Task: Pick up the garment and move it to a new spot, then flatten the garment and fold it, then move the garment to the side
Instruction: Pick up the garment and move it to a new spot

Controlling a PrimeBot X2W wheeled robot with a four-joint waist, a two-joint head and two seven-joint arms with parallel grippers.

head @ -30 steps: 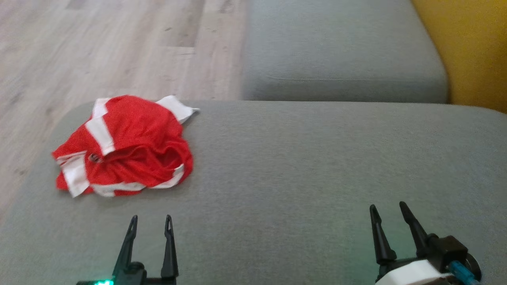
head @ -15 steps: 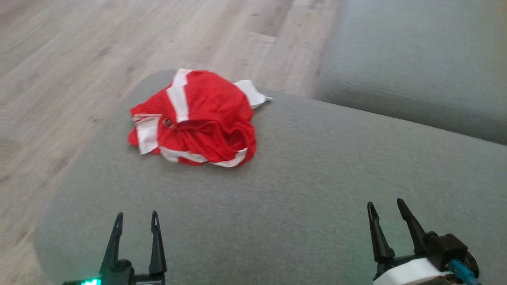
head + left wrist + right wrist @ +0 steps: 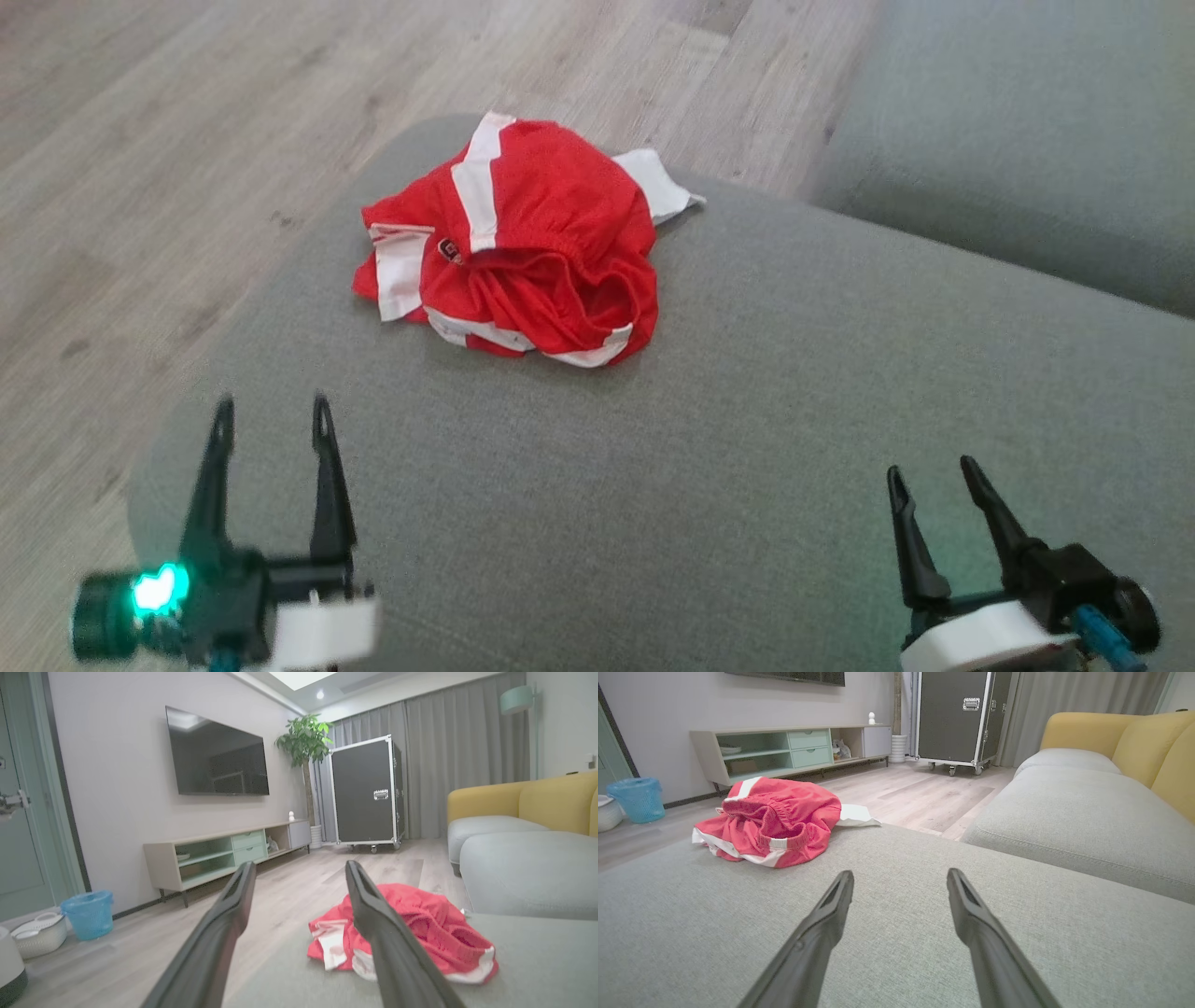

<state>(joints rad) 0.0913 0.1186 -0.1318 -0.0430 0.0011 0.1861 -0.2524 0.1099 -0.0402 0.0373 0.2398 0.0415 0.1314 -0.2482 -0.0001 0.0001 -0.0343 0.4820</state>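
A broad grey sofa cushion [image 3: 747, 420] carries a crumpled red garment [image 3: 551, 243] with white stripes near its far left corner. The left claw [image 3: 273, 403] and right claw [image 3: 932, 467] hover over the near edge, both spread wide and empty, well apart from the garment.

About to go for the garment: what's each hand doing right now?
Left hand: open, empty.
Right hand: open, empty.
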